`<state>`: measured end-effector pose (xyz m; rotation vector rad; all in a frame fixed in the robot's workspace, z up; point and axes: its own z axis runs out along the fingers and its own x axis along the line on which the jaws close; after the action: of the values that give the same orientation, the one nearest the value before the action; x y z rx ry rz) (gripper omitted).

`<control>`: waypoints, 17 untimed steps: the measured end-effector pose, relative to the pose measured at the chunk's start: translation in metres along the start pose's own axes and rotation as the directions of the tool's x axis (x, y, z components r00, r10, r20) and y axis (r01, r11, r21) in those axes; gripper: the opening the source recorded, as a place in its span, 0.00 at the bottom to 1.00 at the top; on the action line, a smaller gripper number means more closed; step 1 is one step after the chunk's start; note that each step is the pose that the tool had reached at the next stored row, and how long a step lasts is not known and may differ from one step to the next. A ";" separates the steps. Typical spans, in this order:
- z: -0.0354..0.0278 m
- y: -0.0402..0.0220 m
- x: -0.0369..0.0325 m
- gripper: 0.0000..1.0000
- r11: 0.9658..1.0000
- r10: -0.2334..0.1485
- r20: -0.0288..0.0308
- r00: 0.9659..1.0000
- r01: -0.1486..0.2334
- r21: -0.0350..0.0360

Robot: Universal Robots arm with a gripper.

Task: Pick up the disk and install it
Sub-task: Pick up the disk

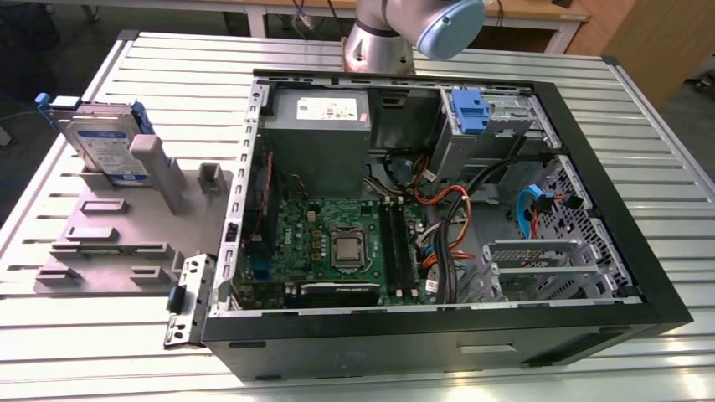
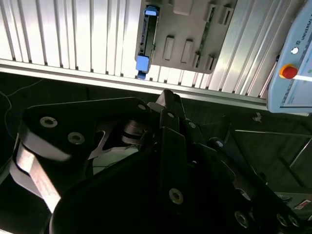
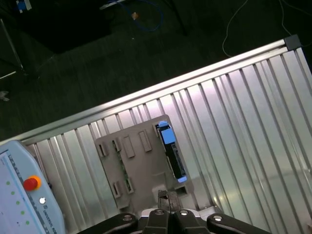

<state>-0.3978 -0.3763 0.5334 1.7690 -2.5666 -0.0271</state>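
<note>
The disk [image 1: 106,146] is standing on edge, upright in its blue carrier frame, with the labelled face showing. It is sitting in a slot at the far end of a grey holder [image 1: 112,243] on the exterior view's left. Nothing is gripping it. In both wrist views it is showing edge-on from above as a dark strip with blue ends [image 3: 170,151] [image 2: 145,41], along one side of the holder [image 3: 136,175] [image 2: 190,44].

The holder is lying flat on the ribbed metal bench [image 1: 112,352], just beside the open computer case [image 1: 447,343]. The case is lying on its side with its interior facing up. Inside, the green motherboard [image 1: 335,239] is occupying the middle and the grey power-supply box [image 1: 318,126] is sitting at the far end. A blue drive bracket [image 1: 470,113] is sitting in the far corner towards the exterior view's right.

The arm [image 1: 391,33] is rising from the far edge of the bench behind the case. The claw [image 3: 163,196] [image 2: 165,97] is hanging high over the bench with its tips drawn together on nothing. In the first wrist view it is lining up over the holder's near end, well above the disk and apart from it.

A control pendant [image 3: 24,190] with a red button is resting at the bench's edge, near the holder, and it is also showing in the second wrist view [image 2: 292,73].
</note>
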 end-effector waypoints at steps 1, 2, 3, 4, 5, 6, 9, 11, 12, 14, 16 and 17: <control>0.0020 0.0000 0.0000 0.11 1.000 0.000 0.000 1.000 0.000 0.000; 0.0038 0.0000 0.0000 0.11 1.000 0.000 0.000 1.000 0.000 0.000; 0.0055 0.0000 0.0000 0.11 1.000 0.000 0.000 1.000 0.000 0.001; 0.0073 0.0000 0.0000 0.11 1.000 0.000 0.000 1.000 0.000 0.001; 0.0091 0.0000 0.0000 0.11 1.000 0.000 0.000 1.000 0.000 0.001; 0.0110 0.0000 0.0000 0.11 1.000 0.000 0.000 1.000 0.000 0.001; 0.0164 0.0000 0.0000 0.11 1.000 0.000 0.001 1.000 0.000 0.001; 0.0200 0.0000 0.0000 0.11 1.000 0.000 0.001 1.000 0.000 0.002; 0.0218 0.0000 0.0000 0.11 1.000 0.000 0.001 1.000 0.000 0.002; 0.0256 0.0000 0.0000 0.11 1.000 0.000 0.001 1.000 0.000 0.002; 0.0292 0.0000 0.0000 0.11 1.000 0.000 0.001 1.000 0.000 0.003; 0.0310 0.0000 0.0000 0.11 1.000 0.000 0.001 1.000 0.000 0.003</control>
<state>-0.3987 -0.3763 0.5024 1.7705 -2.5686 -0.0245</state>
